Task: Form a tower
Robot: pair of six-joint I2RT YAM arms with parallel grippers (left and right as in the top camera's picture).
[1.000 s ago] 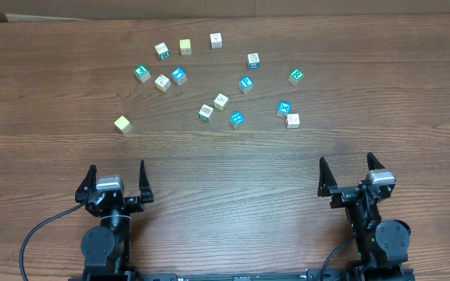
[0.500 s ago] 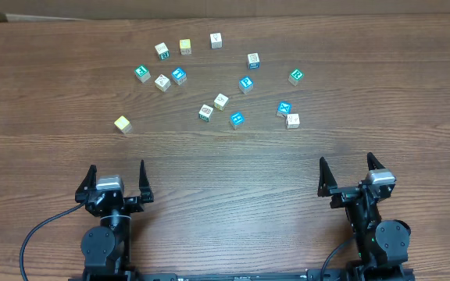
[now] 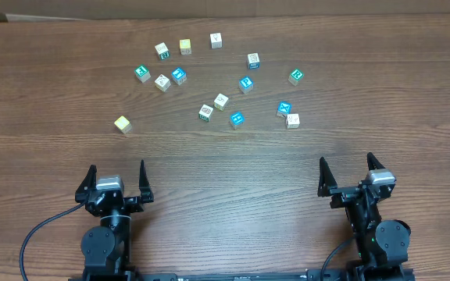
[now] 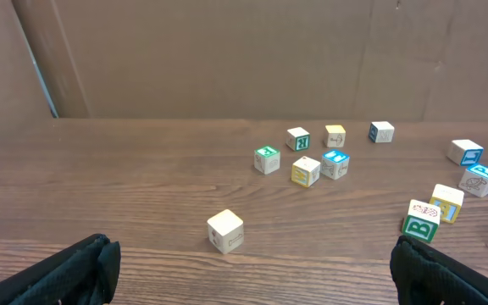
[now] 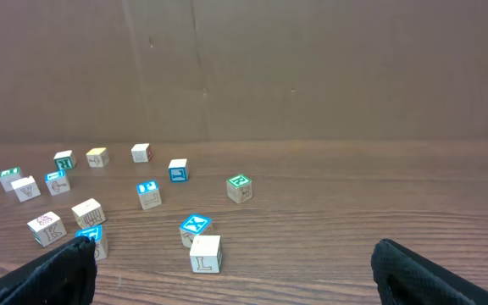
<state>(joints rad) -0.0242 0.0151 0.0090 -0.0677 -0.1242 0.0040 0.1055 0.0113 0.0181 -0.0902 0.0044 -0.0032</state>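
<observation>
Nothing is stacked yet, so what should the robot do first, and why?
Probably reach the left gripper forward to the lone pale yellow wooden cube. Both it and the right gripper stand open and empty, and that cube lies closest to it, apart from the other cubes.

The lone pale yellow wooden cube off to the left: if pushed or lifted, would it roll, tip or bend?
The pale yellow wooden cube sits flat on one face, so it would probably slide on the wooden table rather than roll. It looks like solid wood, so likely stiff. Being small, it is probably light and easily knocked askew.
</observation>
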